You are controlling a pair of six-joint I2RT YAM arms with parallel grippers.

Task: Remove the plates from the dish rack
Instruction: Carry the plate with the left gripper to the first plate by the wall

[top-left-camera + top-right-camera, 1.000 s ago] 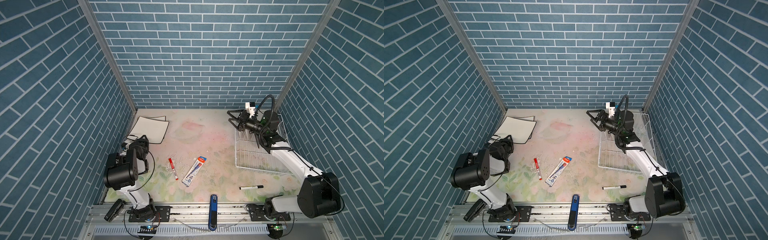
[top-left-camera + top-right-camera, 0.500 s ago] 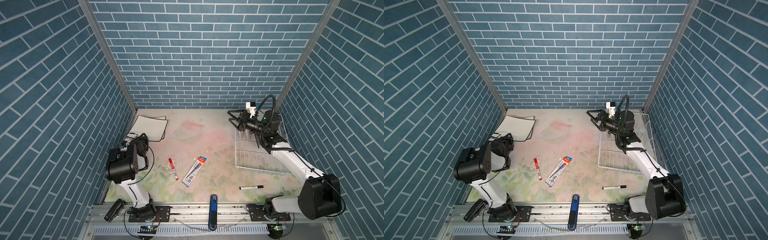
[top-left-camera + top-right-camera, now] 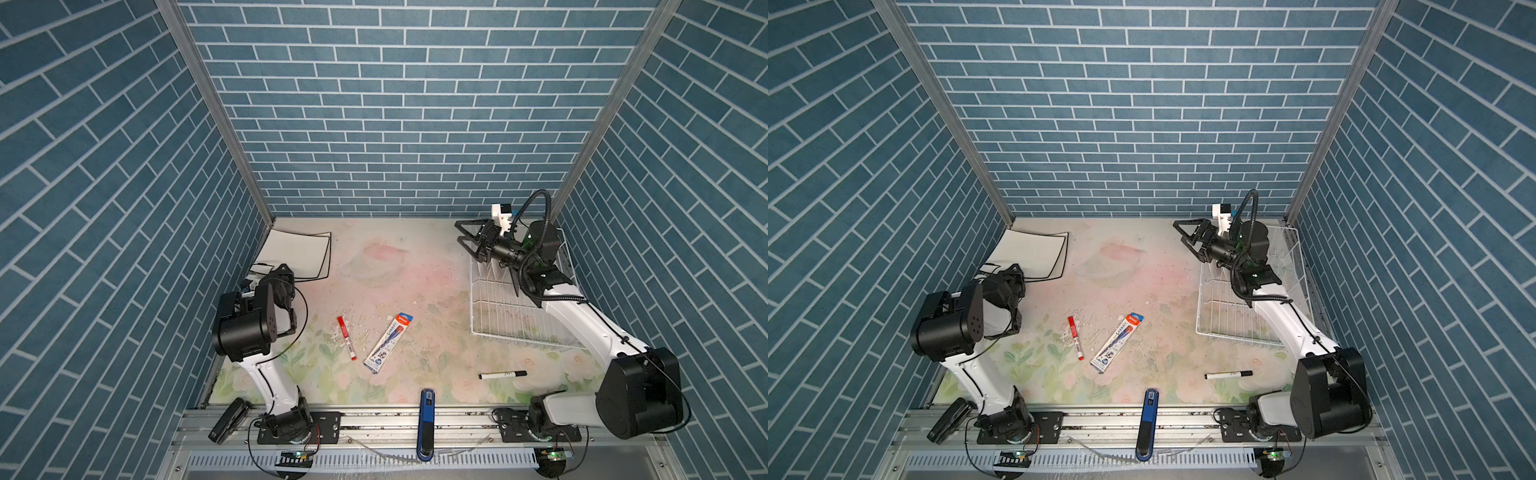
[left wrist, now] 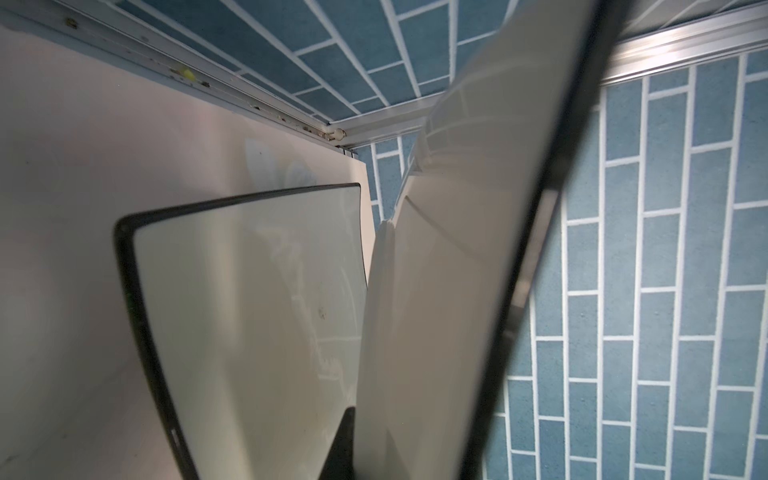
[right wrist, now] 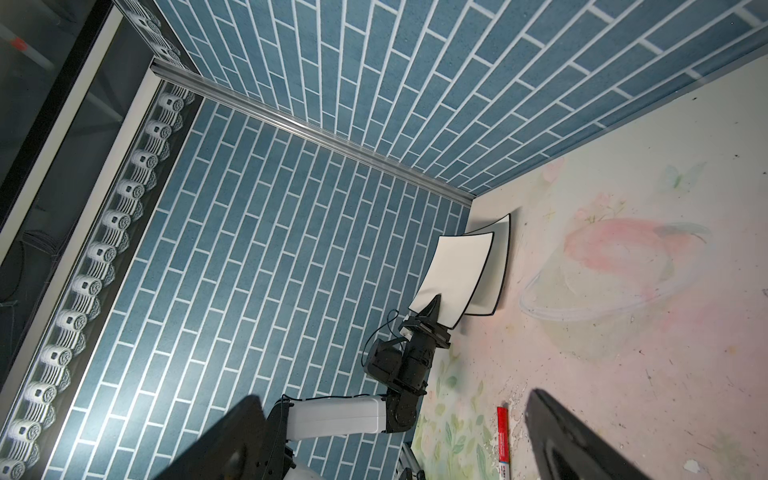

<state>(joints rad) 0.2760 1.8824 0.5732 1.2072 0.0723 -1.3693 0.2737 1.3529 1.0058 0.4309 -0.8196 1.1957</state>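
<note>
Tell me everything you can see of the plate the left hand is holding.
The plate is square with gently curved sides, a plain cream face and a thin black rim; it looks glazed and smooth. The left hand is shut on its near edge, one finger lying across the face. It is held at a tilt over a second plate of the same kind, which lies in the far left corner of the table. Whether the two touch cannot be told.

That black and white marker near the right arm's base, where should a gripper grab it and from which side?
Grip the marker at mid-barrel, straight down from above, jaws across its thin width. It lies flat on the table, a slim barrel with room along both long sides; a sideways approach would likely just roll it.
</note>
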